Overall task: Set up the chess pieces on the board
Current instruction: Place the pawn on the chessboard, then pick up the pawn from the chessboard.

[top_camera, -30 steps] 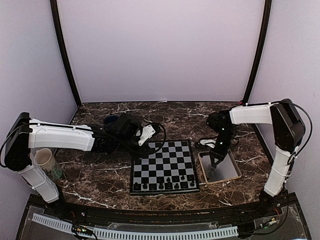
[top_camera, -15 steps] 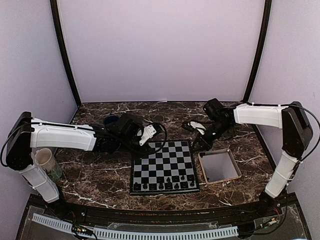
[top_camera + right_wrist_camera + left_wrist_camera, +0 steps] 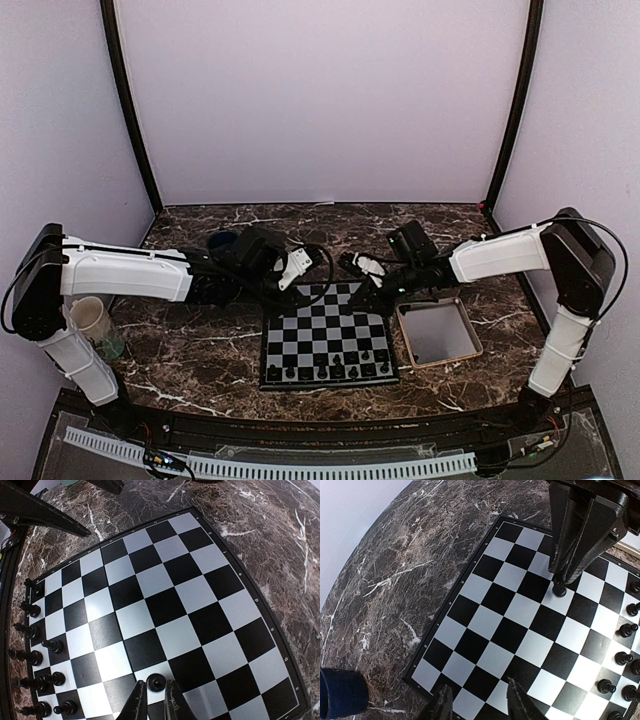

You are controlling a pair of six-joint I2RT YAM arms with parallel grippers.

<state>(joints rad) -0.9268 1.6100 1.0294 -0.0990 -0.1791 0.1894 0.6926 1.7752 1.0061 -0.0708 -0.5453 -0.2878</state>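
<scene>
On the glossy checkered board (image 3: pixel 200 615), right end effector (image 3: pixel 155 687) pinches a round-headed pawn (image 3: pixel 560 588); left end effector (image 3: pixel 477 696) spread.

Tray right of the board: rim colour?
Tan. The tray shows best in the top external view.

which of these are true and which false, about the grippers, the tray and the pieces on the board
1. The right gripper has its fingertips on either side of a chess piece standing on the board. True.
2. The left gripper holds a piece. False: its jaws stand apart with nothing between them.
3. The tray is full of pieces. False: only a couple show in it.
4. Most chess pieces stand along the board's near edge. True.
</scene>
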